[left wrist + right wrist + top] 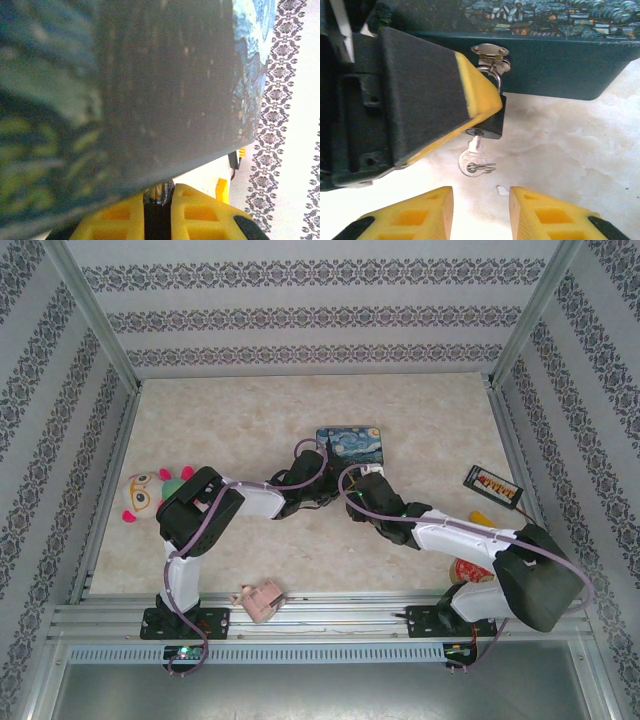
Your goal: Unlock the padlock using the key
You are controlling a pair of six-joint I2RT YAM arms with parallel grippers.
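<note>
a robot test cell in a lab. a bare metal frame (pixel 95 315) boxes in the marble-look table (pixel 220 420), and flat panels (pixel 300 300) papered in a striped floral print stand in for walls. two robot arms (pixel 250 502) are bolted to a slotted metal rail (pixel 330 615) at the near edge, with purple cables (pixel 172 585) looping along them. odd props lie about: a stuffed toy (pixel 150 495) and a painted tin (pixel 348 445) with a small padlock (pixel 497 122).
</note>
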